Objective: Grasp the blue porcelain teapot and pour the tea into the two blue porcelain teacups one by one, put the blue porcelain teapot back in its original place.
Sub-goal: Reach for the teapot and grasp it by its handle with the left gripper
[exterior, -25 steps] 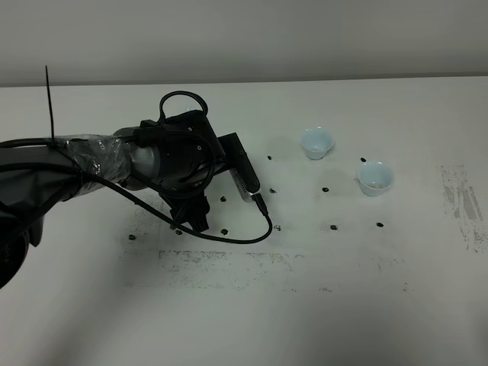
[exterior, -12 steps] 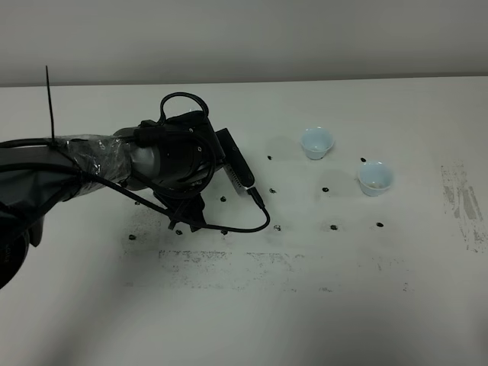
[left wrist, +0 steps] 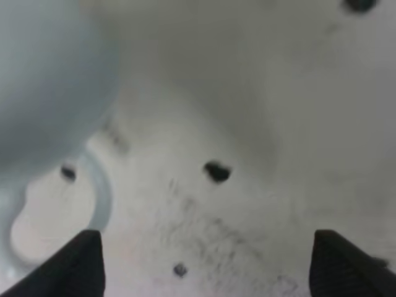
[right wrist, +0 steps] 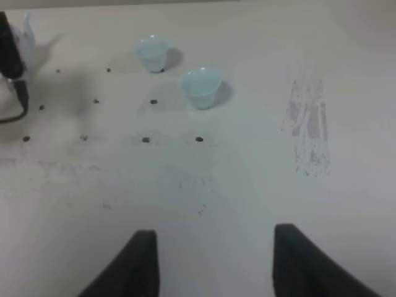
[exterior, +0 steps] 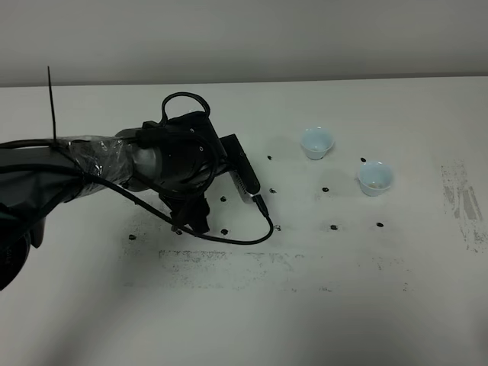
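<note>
My left jaws hang released just beside the blue porcelain teapot (left wrist: 49,74), gripping nothing; right jaws released too. Nearer teacup (exterior: 317,142) and farther teacup (exterior: 375,178) stand well apart from teapot, contents unreadable. Judgement: grasp, pours, return likely pending.

A wide white table (exterior: 366,320) fills nearly the whole view, seen from above. Behind its far edge rises a plain, pale grey wall (exterior: 244,38). Small black dots (exterior: 333,226) are scattered in loose rows across the middle of the tabletop. A grey smudged band (exterior: 229,259) runs across the nearer part, and streaky scuff marks (exterior: 461,202) lie towards the right edge. The light is soft, dim and even, with only faint shadows.
</note>
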`<state>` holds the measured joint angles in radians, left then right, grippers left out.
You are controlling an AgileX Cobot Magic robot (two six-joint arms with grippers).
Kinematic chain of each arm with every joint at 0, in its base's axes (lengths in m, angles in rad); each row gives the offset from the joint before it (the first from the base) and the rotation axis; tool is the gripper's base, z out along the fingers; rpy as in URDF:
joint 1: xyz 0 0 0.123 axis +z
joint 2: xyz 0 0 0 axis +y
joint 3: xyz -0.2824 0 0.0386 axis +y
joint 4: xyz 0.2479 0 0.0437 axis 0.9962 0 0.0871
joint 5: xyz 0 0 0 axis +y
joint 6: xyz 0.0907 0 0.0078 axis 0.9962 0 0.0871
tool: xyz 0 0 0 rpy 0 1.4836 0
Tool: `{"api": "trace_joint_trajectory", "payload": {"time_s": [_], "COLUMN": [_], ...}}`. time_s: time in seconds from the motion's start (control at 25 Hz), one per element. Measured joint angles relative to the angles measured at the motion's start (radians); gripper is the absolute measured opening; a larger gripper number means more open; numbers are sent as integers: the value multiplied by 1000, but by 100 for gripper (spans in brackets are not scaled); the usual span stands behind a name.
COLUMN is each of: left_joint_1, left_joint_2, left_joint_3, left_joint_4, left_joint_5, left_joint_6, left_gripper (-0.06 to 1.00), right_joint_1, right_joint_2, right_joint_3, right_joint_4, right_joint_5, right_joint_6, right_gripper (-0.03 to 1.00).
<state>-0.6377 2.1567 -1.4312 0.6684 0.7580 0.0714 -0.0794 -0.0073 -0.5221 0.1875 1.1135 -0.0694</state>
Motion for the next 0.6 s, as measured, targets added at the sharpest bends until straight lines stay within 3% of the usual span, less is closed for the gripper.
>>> {"api": "trace_joint_trajectory", "payload": {"time_s": [0.16, 0.6], "left_joint_1": [-3, 1], "left_joint_2": [0, 0], "left_joint_3": [0, 0], "left_joint_4": [-9, 18], "left_joint_5": [-28, -12], "left_joint_6": [78, 89], "left_gripper": [69, 69], "right_joint_1": [0, 0], "right_joint_2": [0, 0], "right_joint_3": [0, 0], "right_joint_4": [0, 0], "right_joint_5": [0, 0], "right_joint_6": [0, 0], "right_gripper": [45, 45]}}
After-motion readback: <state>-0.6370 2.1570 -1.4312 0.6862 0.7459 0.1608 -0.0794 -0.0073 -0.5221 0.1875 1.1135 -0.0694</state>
